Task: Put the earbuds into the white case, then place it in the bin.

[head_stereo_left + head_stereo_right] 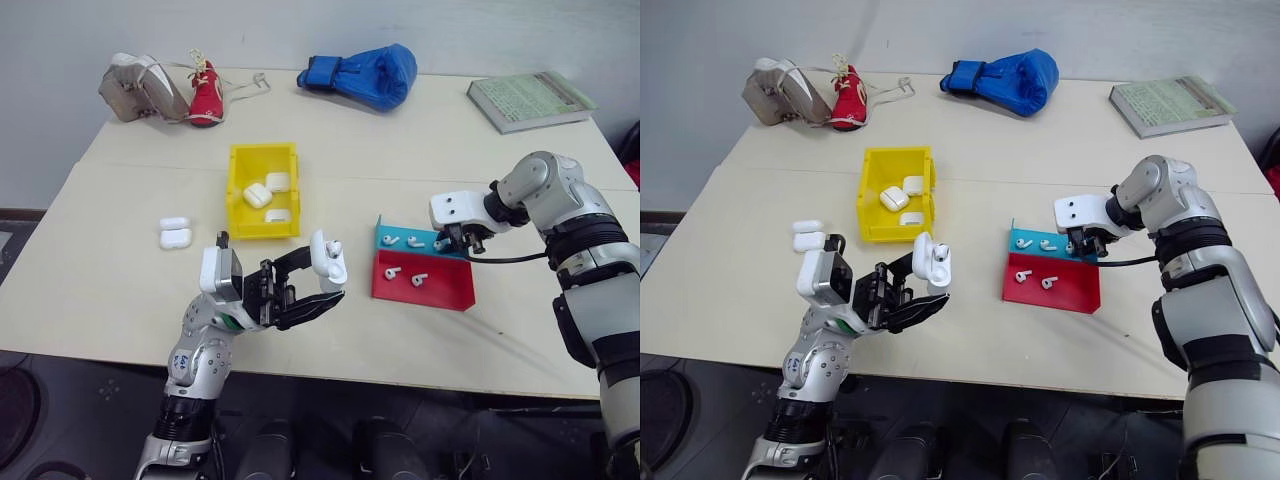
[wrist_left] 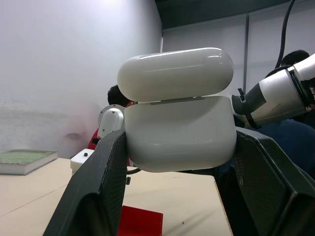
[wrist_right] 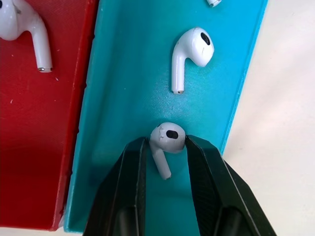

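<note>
Right wrist view: right gripper [image 3: 166,147] is pinching an earbud [image 3: 166,140] in the tray's blue half [image 3: 123,123], near its outer edge. Left gripper [image 1: 300,290] is gripping the white case [image 1: 328,260], lid open, off the desk's front edge. Squeeze gently, lift straight up.

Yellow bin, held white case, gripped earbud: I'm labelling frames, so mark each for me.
yellow bin [image 1: 236,190]: left eye view, left wall.
white case [image 2: 179,132]: left wrist view, body front.
earbud [image 3: 167,137]: right wrist view, its head.
</note>
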Controlling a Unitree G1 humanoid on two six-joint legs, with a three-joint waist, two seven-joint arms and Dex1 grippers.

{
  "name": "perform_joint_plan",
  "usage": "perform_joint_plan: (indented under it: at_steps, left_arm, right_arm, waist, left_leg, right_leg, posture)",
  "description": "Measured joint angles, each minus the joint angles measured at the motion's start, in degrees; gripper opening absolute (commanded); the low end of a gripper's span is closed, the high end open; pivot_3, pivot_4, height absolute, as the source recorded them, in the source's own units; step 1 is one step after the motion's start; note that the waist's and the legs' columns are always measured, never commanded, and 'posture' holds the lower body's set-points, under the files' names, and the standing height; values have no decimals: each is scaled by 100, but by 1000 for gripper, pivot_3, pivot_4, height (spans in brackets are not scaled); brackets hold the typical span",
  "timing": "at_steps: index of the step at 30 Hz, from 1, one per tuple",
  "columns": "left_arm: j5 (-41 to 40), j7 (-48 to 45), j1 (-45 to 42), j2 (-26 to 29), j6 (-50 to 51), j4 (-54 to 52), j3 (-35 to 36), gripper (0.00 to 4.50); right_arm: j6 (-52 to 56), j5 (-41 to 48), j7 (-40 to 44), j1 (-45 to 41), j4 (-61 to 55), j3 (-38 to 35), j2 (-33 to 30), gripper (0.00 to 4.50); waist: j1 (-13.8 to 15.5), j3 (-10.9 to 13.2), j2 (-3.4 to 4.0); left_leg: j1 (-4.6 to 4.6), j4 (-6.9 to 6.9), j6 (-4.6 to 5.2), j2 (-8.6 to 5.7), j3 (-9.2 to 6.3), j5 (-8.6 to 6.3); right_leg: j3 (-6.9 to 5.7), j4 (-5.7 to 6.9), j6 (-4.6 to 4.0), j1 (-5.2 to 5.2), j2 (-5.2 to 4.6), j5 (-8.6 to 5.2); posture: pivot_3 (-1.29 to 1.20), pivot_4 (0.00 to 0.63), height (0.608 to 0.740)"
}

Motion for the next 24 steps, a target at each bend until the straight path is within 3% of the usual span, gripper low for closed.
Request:
perform_joint_plan:
  at_steps: [9,14,20,24]
  left_arm:
    - [-1,-7,-1,2,3,0,-3,2755]
    - [-8,-31,-86,-11,6,25,-8,2755]
    - [-76,-82,-379,-108,17,129,9,2755]
    - [-109,-85,-554,-261,64,291,-11,2755]
  right_arm:
    - [194,215,112,139,-142,-227,-72,469]
    - [1121,1353,689,710,-1393,-1145,-541,469]
    - [4020,4475,566,2498,-4631,-3226,-756,469]
    - [6483,7075,-1029,3310,-6850,-4590,-46,469]
  waist:
    - [-10,0,0]
    - [42,0,0]
    - [105,0,0]
    - [93,0,0]
  left_leg:
    - [-1,0,0,0,0,0]
    - [-3,-1,0,0,0,0]
    - [-10,-1,0,0,-17,-1]
    - [-7,1,-3,0,-22,1]
  right_leg:
    - [0,1,0,-1,0,0]
    - [0,-1,0,-2,-1,0]
    - [-13,-2,0,3,-1,0]
    - [-9,1,0,4,3,0]
  posture:
    - [0,150,740]
    - [0,150,740]
    - [0,150,740]
    - [0,150,740]
